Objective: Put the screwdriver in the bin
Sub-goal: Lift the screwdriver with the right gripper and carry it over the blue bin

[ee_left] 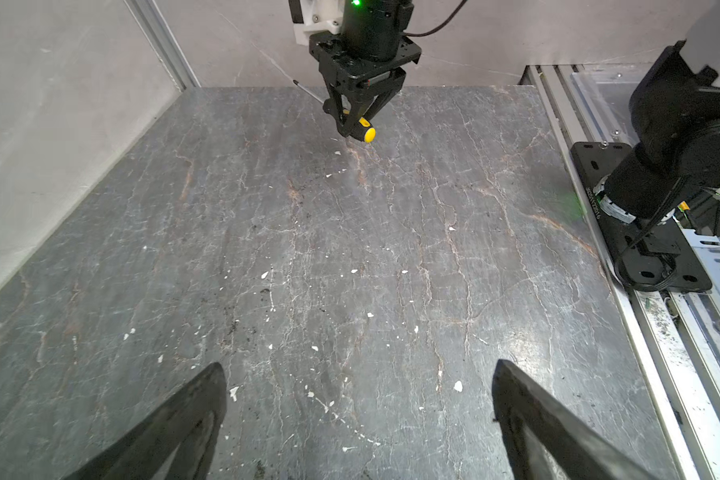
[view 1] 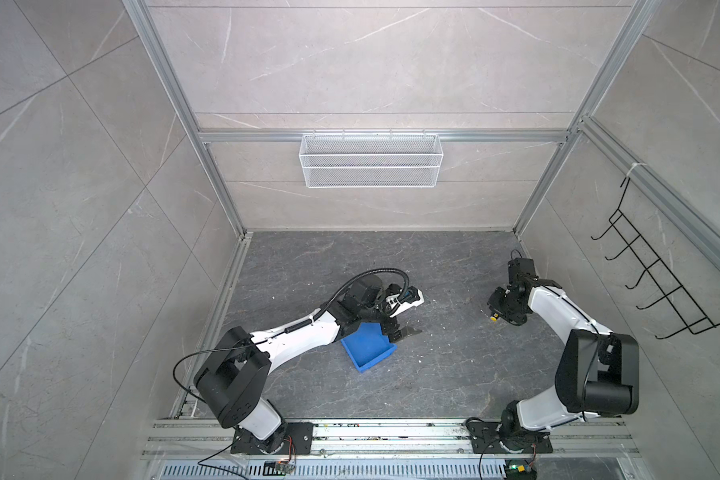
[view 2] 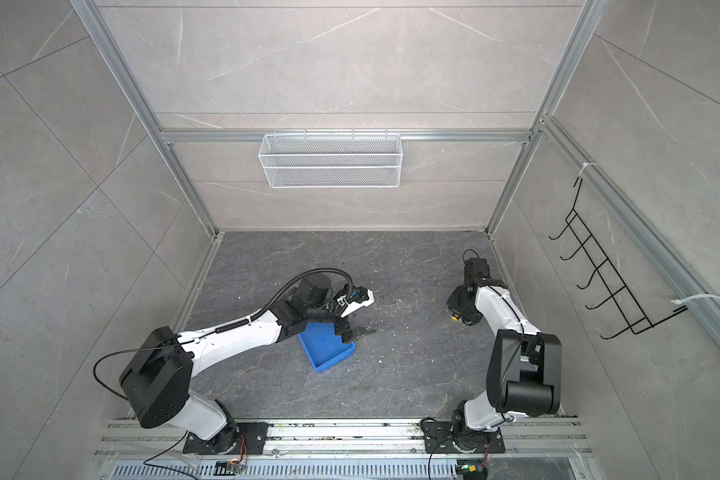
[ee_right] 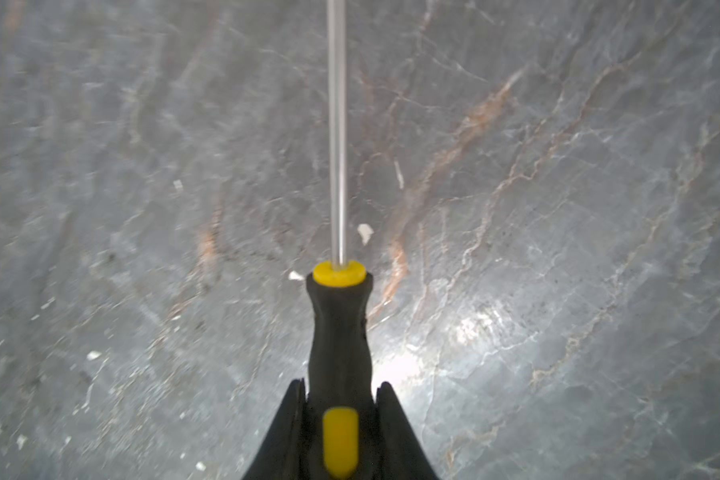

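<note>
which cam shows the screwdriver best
Right wrist view: the screwdriver fills the frame, handle and shaft, clamped in the right gripper. The left wrist view shows it small and distant. In both top views only its yellow end shows.

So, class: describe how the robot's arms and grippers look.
The left arm and right arm have white shells with black joints, on black base plates. A ribbed black hose loops over the left one. The left gripper and right gripper are black with tapered fingers.
</note>
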`<move>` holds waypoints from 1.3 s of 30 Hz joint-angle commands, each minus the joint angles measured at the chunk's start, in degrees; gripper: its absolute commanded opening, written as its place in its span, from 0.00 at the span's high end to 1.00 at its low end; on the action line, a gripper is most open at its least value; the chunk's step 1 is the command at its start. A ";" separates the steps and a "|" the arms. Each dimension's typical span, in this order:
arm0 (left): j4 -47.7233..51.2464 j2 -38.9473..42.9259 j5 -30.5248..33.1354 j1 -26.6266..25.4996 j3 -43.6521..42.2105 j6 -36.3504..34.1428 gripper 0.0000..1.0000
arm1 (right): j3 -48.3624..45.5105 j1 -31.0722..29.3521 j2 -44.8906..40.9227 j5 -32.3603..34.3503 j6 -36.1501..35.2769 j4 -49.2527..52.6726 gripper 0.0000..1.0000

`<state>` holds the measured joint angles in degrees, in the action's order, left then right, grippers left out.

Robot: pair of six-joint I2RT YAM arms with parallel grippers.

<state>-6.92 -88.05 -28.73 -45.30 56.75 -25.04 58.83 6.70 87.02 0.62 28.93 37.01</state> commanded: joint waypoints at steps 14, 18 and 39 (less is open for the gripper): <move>4.05 15.51 0.19 6.06 -9.05 0.75 0.00 | 6.03 -14.76 -6.87 3.43 -1.34 5.89 1.00; 5.96 19.20 0.89 7.30 -11.36 0.74 0.00 | 8.05 -18.32 -6.28 4.28 -1.41 5.59 1.00; 19.60 38.17 5.13 11.02 -19.29 1.30 0.00 | 18.99 -44.26 2.93 7.14 0.01 5.86 1.00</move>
<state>10.52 -52.25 -24.64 -34.68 37.76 -24.84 75.85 -34.35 87.94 6.74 27.55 42.65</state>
